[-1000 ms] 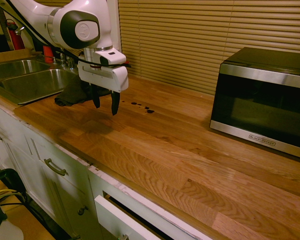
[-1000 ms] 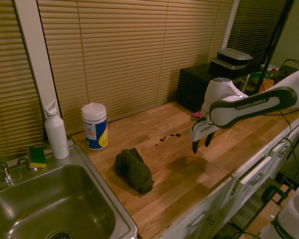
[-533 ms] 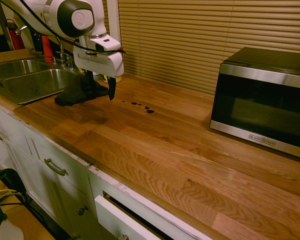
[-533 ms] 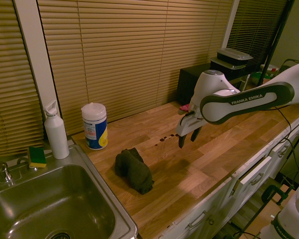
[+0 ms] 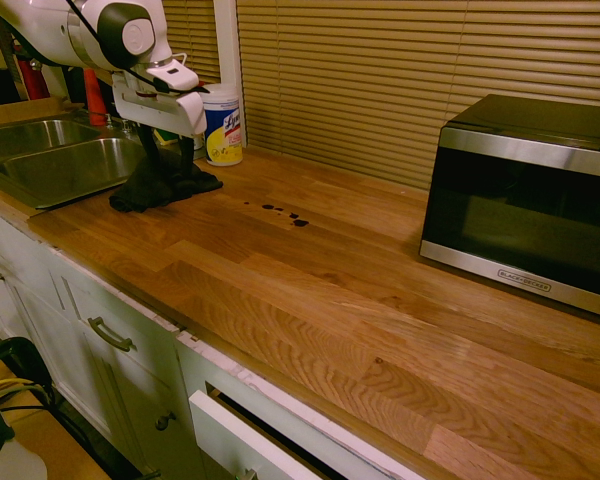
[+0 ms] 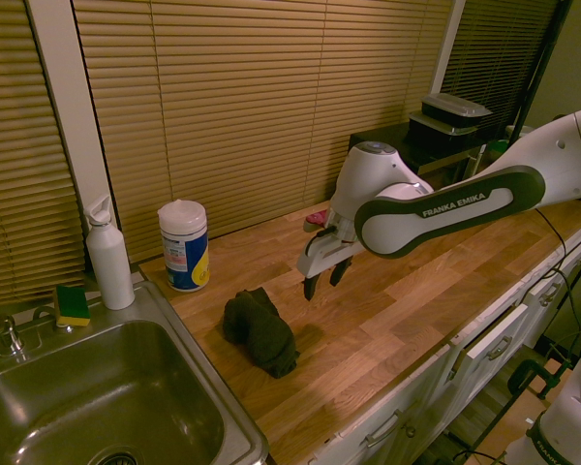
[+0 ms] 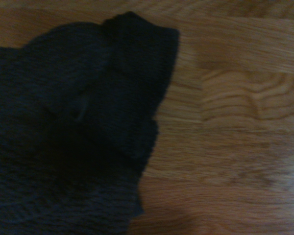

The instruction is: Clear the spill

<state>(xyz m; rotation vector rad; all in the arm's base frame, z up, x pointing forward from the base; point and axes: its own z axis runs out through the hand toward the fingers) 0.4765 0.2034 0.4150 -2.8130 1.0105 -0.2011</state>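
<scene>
Spill [image 5: 300, 223] was a short row of dark spots on the bench [image 5: 380, 350], unwiped, lying on the microwave [image 5: 530, 190] side of the end effector [image 6: 323, 285]. Looked wet, so likely needed something absorbent, not bare fingers.

Rag [image 6: 261, 332] was bunched on the bench, lower than the end effector and off toward the sink [image 6: 198, 363]. Probably the wiper; its raised folds should give an easy pinch. Wipes canister [image 6: 184, 247] stood upright past the end effector, sink side, near the blinds.

End effector: fingers spread, nothing between them, pointing down, above the bench and short of the rag. Spread made sense for straddling a fold. Arm [image 6: 450, 208] reached out over the bench, wrist bent down.

Step in hand, my read: lining up on the rag. Next: a bit further sinkward, lower, close. Risk: a shallow pinch slipping off the cloth.
</scene>
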